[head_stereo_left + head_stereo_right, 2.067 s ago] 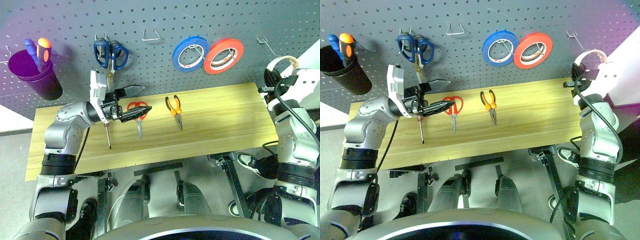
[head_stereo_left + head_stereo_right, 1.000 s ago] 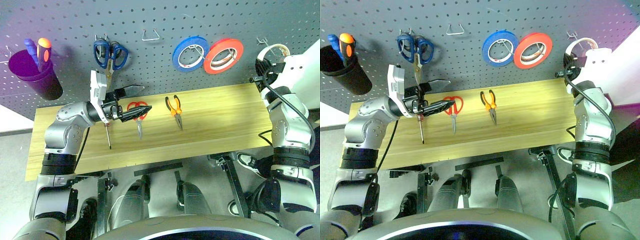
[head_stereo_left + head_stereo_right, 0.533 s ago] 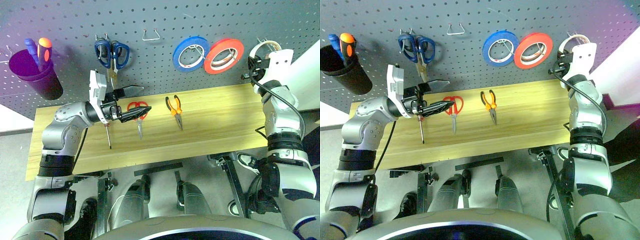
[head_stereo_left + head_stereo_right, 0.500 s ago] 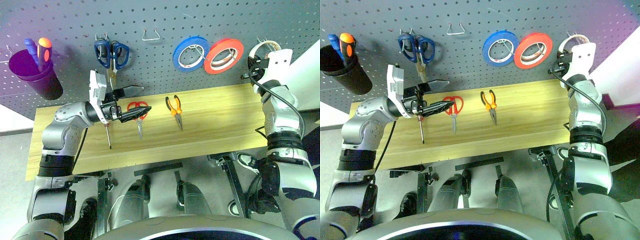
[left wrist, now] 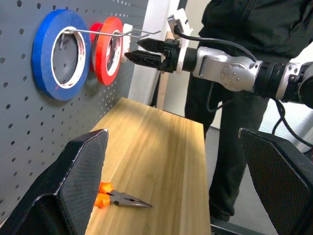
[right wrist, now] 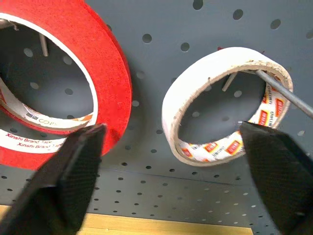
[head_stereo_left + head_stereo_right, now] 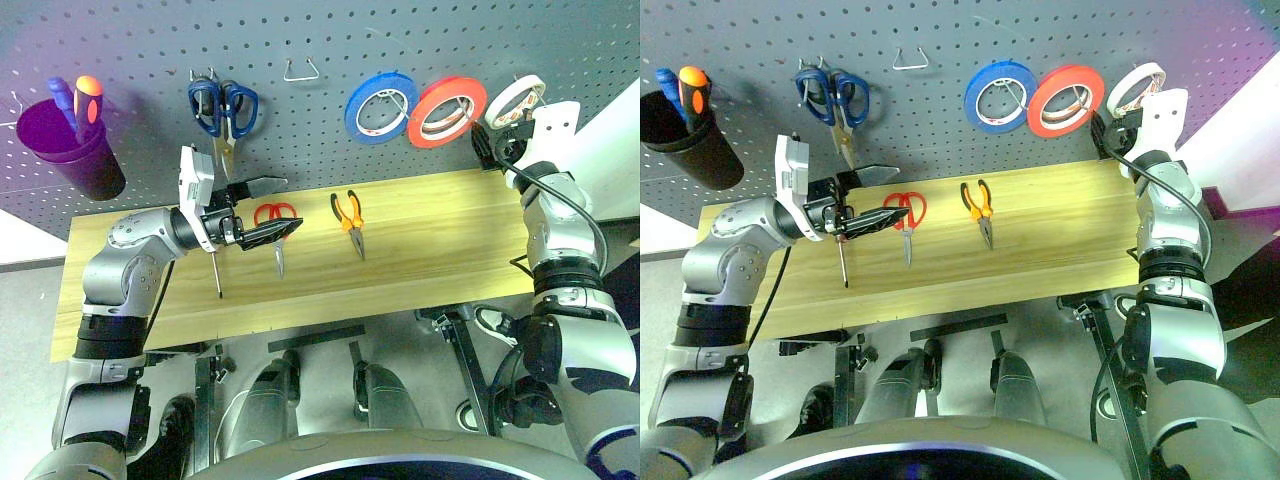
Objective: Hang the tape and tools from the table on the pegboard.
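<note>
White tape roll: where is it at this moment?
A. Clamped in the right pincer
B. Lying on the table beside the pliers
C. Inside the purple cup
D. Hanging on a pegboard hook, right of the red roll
D: the white tape roll hangs on a wire hook on the pegboard, and the right pincer stands open, apart from it.

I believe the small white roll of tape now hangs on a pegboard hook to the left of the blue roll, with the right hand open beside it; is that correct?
Not quite: the small white roll of tape hangs to the right of the red-orange roll, which is itself right of the blue roll, as the left eye view shows. The rest holds: it is on a hook of the dark grey pegboard, and the right hand is open.
</note>
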`<state>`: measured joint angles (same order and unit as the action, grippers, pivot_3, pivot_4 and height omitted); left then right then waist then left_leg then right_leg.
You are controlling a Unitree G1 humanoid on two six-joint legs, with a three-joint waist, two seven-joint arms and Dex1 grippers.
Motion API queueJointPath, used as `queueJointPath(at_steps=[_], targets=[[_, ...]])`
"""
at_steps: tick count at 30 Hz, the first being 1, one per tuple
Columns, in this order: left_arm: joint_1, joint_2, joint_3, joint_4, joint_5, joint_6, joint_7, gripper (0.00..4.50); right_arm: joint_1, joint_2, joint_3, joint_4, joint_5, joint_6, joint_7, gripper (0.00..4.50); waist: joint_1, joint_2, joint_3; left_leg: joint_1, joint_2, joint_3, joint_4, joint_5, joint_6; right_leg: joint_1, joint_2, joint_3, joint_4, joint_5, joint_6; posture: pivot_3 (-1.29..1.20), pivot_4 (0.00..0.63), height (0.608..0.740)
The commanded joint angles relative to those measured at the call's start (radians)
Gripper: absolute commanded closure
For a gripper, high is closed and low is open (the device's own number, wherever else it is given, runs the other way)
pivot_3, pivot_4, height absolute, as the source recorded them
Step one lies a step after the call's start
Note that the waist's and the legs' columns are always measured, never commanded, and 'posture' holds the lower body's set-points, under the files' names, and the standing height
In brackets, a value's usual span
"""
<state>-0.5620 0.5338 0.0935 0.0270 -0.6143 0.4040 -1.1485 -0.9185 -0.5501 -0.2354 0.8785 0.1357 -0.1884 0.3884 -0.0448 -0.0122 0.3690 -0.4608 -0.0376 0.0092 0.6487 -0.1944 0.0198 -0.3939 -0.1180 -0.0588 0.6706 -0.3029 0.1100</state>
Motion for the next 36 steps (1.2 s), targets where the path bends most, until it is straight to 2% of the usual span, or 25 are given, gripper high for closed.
queueJointPath(at_steps=[1,8,15,21,28,36], targets=[[0.003,0.012,0.02,-0.039,-0.015,-0.006,0.0,0.0,0.019,-0.017,-0.019,-0.063,0.03,0.005,0.033,0.05,0.0,0.0,0.0,0.0,0.0,0.0,0.0,0.0,0.0,0.0,0.0,0.0,0.0,0.0,0.0,-0.09,0.294,0.74],[0.01,0.013,0.024,-0.034,-0.015,-0.01,0.0,0.0,0.174,-0.007,-0.049,-0.293,0.114,0.132,0.067,0.05,0.001,0.0,0.0,0.0,0.0,0.0,0.0,0.0,0.0,0.0,0.0,0.0,0.0,0.0,0.0,-0.1,0.298,0.74],[-0.001,0.011,0.024,-0.016,-0.015,-0.016,-0.003,0.0,0.315,0.004,-0.061,-0.567,0.268,0.388,0.149,0.05,0.0,0.0,0.0,0.0,0.001,0.0,0.0,0.0,0.0,0.0,0.0,0.0,0.0,0.0,0.0,-0.12,0.304,0.74],[0.013,0.02,0.035,-0.031,-0.023,-0.004,0.006,0.0,0.393,0.073,-0.032,-0.732,0.314,0.538,0.107,0.05,0.0,0.0,0.0,0.0,0.0,0.0,0.0,0.0,0.0,0.0,0.0,0.0,0.0,0.0,0.0,-0.11,0.314,0.74],[0.074,0.044,0.06,-0.073,-0.017,-0.013,0.037,0.0,0.422,0.178,0.052,-0.797,0.29,0.61,0.061,0.05,0.0,0.0,0.0,0.0,0.001,0.0,-0.001,0.0,0.0,-0.001,0.0,0.001,0.001,0.0,0.0,-0.08,0.318,0.74],[0.149,0.066,0.101,-0.128,-0.017,-0.017,0.096,0.0,0.401,0.278,0.152,-0.745,0.218,0.596,0.026,0.05,0.004,0.0,0.0,0.0,0.0,0.0,-0.001,-0.001,0.001,-0.002,0.0,0.002,0.001,0.0,0.0,-0.05,0.318,0.74]])
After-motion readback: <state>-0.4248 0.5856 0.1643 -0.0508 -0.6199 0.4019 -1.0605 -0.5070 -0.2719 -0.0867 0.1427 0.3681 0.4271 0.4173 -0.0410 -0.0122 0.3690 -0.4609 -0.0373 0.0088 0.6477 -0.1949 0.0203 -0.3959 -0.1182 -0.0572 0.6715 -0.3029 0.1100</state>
